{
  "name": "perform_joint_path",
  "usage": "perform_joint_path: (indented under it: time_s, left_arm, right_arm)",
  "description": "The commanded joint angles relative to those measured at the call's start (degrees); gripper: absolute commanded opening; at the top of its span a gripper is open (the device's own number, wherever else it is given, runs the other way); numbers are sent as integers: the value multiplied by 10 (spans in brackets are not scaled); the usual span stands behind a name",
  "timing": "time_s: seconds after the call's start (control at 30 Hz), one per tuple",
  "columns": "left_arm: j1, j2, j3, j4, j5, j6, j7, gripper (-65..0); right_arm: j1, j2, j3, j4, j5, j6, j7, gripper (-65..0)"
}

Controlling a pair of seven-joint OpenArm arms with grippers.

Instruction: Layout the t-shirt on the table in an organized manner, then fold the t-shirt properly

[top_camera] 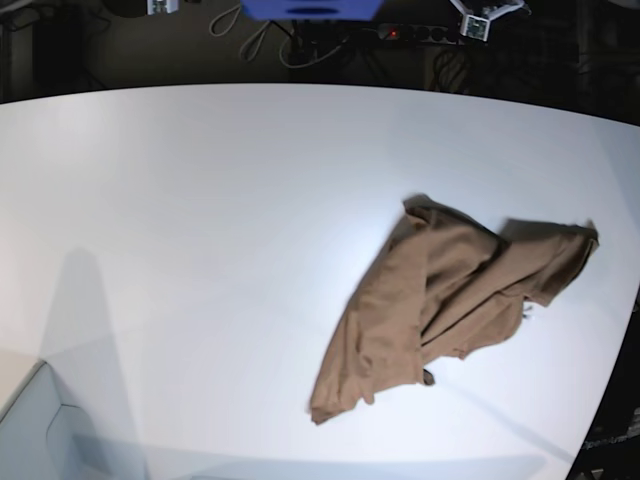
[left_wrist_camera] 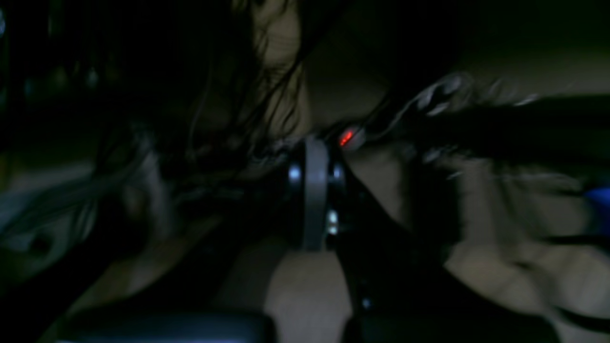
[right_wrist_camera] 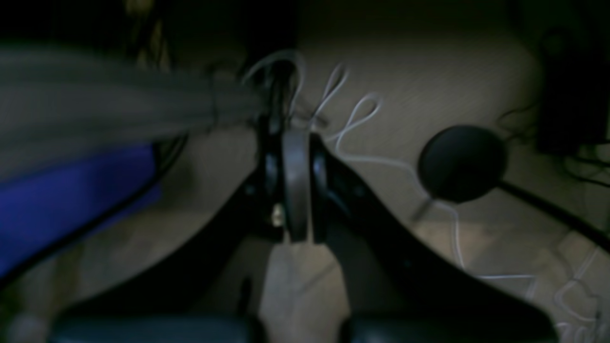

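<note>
Clearly the layout step is not yet begun: the crumpled tan-brown cloth t-shirt (top_camera: 440,300) lies bunched on the right side of the large white desk (top_camera: 200,220), untouched. Both sets of jaws are pressed closed, holding nothing, away from the desk. Next, one arm must reach down and pinch an edge. Nothing blocks the shirt.

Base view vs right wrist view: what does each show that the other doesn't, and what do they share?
Only the base view shows the brown t-shirt, crumpled and unfolded toward the right of the white table, with no arm over it.

Only the right wrist view shows the right tool, shut with nothing between its fingers, above a dim floor with a loose white cable and a round black base.

Both catch a blue object and cabling off the table; the wrist image is dark and blurred.
</note>
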Motion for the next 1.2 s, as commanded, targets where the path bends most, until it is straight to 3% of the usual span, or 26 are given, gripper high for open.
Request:
perform_joint_path:
  time_s: [0.0, 0.27, 0.43, 0.63, 0.73, 0.93, 1.17]
  left_arm:
    - [24, -6, -16, 36, 0, 6, -11, -650]
    - [82, 14, -91, 216, -15, 4, -11, -650]
    - [87, 11, -128, 306, -115, 4, -10, -650]
    - [51, 9, -186, 322, -202, 4, -7, -649]
    - [15, 8, -210, 334, -222, 4, 61, -607]
    - [-87, 13, -294, 340, -303, 3, 196, -412]
    - [-244, 10, -387, 322, -328, 3, 314, -399]
  right_arm:
    - [-22, 4, 18, 36, 1, 1, -1, -650]
    - [-54, 1, 135, 252, 0, 1, -93, -650]
    - [-44, 1, 183, 343, 0, 1, -120, -650]
    - [41, 1, 187, 348, 1, 1, -121, -650]
    - [90, 0, 183, 348, 1, 1, -123, -627]
    - [165, -10, 147, 348, 2, 3, -187, -473]
    - [199, -12, 71, 347, 2, 3, -233, -384]
